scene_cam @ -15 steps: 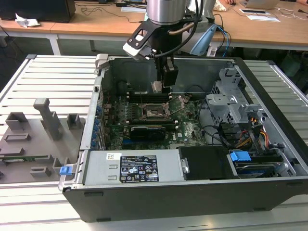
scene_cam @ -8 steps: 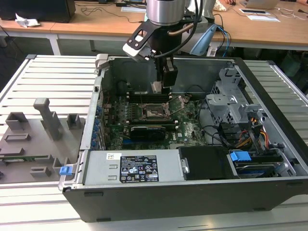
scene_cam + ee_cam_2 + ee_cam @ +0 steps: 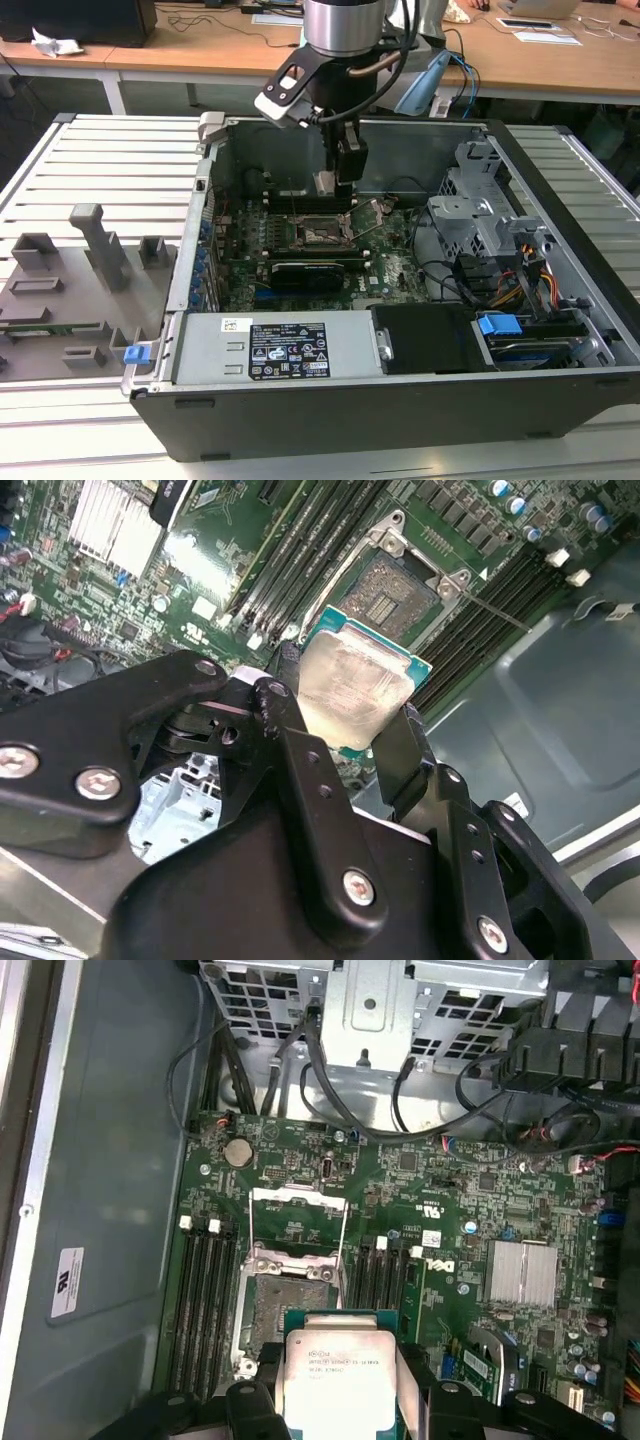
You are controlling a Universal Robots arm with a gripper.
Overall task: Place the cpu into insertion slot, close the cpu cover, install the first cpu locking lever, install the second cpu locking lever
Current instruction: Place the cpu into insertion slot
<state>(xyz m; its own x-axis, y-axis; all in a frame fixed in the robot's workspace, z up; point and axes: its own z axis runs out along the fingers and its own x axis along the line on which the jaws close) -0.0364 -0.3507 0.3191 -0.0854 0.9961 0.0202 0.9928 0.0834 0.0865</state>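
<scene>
In both wrist views the gripper (image 3: pixel 348 708) is clamping the cpu (image 3: pixel 355 680). The first wrist view is showing its print and the half-hidden insertion slot (image 3: pixel 283 1308).

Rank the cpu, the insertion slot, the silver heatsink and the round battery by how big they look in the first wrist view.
1. cpu, though it sits nearer the camera, so its lead over the slot is unsure.
2. insertion slot, partly behind the cpu.
3. silver heatsink.
4. round battery.

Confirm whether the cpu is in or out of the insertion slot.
Out. The hand grips the cpu, and the insertion slot lies bare, its cpu cover swung open.
</scene>
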